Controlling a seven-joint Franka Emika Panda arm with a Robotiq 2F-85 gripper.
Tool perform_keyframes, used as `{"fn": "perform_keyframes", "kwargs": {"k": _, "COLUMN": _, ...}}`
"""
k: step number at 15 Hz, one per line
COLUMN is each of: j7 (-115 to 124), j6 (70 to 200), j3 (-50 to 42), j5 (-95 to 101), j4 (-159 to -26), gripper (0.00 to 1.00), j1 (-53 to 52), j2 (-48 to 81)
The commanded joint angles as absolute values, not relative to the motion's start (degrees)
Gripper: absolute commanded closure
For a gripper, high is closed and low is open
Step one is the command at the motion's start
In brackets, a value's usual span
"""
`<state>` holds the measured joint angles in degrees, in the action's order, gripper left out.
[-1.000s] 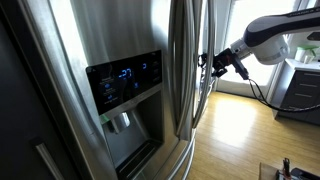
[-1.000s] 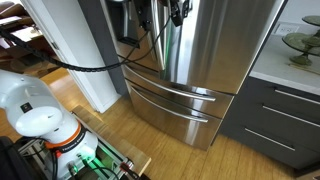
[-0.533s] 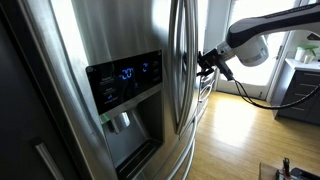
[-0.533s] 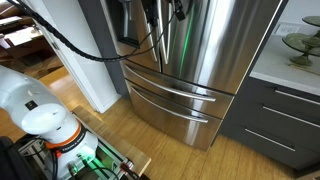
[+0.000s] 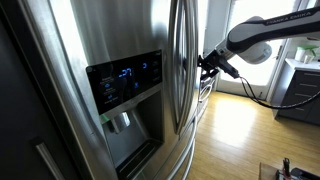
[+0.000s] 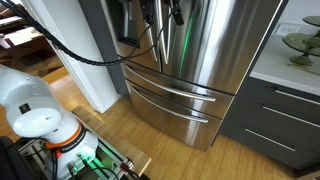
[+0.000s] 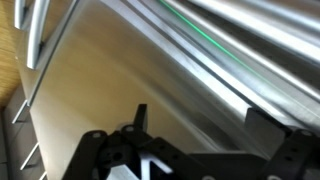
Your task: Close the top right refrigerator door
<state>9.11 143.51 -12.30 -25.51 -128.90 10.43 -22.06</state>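
Reaching in from 2 o'clock, the arm brings the gripper up to the face of the top right door, touching or very nearly so, in an exterior view. Contact spot is at 3 o'clock of the long curved handle.

The door is seen almost edge-on here. It looks level with the dispenser door at its 9 o'clock; whether it is fully seated, cannot tell.

In an exterior view the gripper sits at 12 o'clock of the frame, near the seam between the doors. The top right door spreads toward 3 o'clock, with two drawer fronts at 6 o'clock.

Wrist view: brushed steel fills the frame. The fingers stand apart, nothing between them.
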Motion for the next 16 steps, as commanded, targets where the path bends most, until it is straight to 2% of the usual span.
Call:
{"fn": "perform_keyframes", "kwargs": {"k": 1, "j7": 18.4, "j6": 134.5, "j3": -9.4, "j5": -13.8, "j4": -129.9, "gripper": 0.00, "j1": 16.0, "j2": -26.2}}
{"fn": "perform_keyframes", "kwargs": {"k": 6, "j7": 19.9, "j6": 120.4, "j3": -9.2, "j5": -5.8, "j4": -128.0, "gripper": 0.00, "j1": 18.6, "j2": -31.9}}
{"fn": "perform_keyframes", "kwargs": {"k": 11, "j7": 12.2, "j6": 104.9, "j3": -10.1, "j5": -3.7, "j4": -122.9, "gripper": 0.00, "j1": 16.7, "j2": -38.0}}
{"fn": "perform_keyframes", "kwargs": {"k": 16, "j7": 4.5, "j6": 97.1, "j3": -9.7, "j5": -3.4, "j4": -117.4, "gripper": 0.00, "j1": 14.0, "j2": -41.6}}
